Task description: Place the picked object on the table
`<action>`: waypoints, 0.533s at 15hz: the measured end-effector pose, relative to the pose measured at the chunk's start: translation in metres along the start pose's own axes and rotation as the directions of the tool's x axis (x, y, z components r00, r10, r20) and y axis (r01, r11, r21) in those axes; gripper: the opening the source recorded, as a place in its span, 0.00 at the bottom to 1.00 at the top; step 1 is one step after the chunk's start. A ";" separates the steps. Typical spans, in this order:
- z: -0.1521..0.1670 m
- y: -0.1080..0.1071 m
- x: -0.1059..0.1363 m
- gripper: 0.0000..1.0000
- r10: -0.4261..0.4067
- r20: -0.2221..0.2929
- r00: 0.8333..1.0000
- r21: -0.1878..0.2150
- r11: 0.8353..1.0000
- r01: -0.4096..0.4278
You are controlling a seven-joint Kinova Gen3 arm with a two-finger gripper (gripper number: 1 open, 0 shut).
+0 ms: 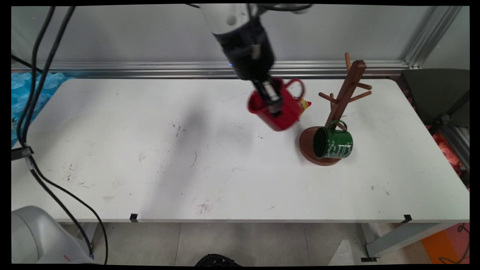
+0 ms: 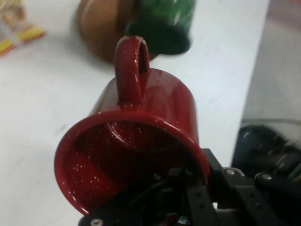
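Your gripper [image 1: 275, 108] hangs above the white table [image 1: 150, 150], its fingers clamped on the rim of a red mug [image 1: 279, 108], one inside and one outside the wall. The mug is off the table, tilted, handle [image 2: 131, 68] on its far side from the pincer. Just behind the mug lies a yellow-and-red packet [image 1: 304, 105]. Right of the pincer, a green mug [image 1: 333, 143] hangs on a low peg of the wooden mug tree [image 1: 347, 90].
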 end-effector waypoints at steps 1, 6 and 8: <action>-0.003 -0.008 -0.004 0.00 0.004 0.023 1.000 0.020 1.000 -0.005; -0.007 -0.038 -0.012 0.00 0.011 0.097 0.995 0.099 0.995 -0.021; -0.005 -0.053 -0.013 0.00 0.015 0.130 0.991 0.143 0.989 -0.034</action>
